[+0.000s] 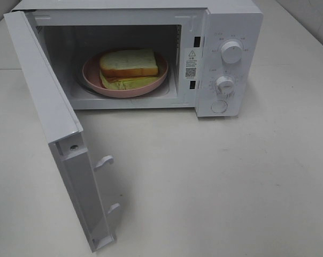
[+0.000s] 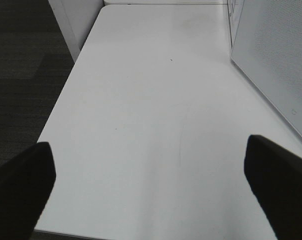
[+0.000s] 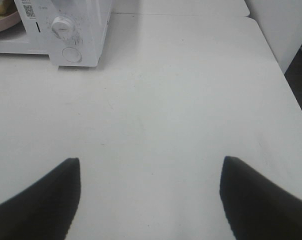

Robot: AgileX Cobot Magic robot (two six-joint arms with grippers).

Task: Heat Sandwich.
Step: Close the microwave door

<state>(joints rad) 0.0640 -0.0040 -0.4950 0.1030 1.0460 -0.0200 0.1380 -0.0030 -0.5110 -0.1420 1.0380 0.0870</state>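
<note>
My left end effector (image 2: 148, 147) is spread wide. Nothing sits between its two dark fingers (image 2: 21, 190), and only bare white worktop (image 2: 156, 100) lies beneath. The open microwave door (image 2: 276, 65) stands close on one side of it. My right end effector (image 3: 150, 161) is also spread and holds nothing, above bare worktop near the front edge.

Over the worktop, left of its middle, the door (image 1: 49, 123) is swung fully open toward the front left corner, with its two latch hooks (image 1: 104, 160) exposed.

The white microwave (image 1: 231, 21) stands toward the rear edge of the worktop with its cavity facing forward. Its control panel carries an upper dial (image 1: 231, 52), a lower dial (image 1: 224, 84) and a round button (image 1: 219, 106) below them. The right wrist view shows the same lower dial (image 3: 62, 27).

Inside the cavity a round pink plate (image 1: 92, 80) lies flat. The sandwich (image 1: 128, 63) rests on that plate, a bread slice on top with a yellow-green layer showing beneath its front edge. Neither end effector touches the sandwich; both are well apart from it.
</note>
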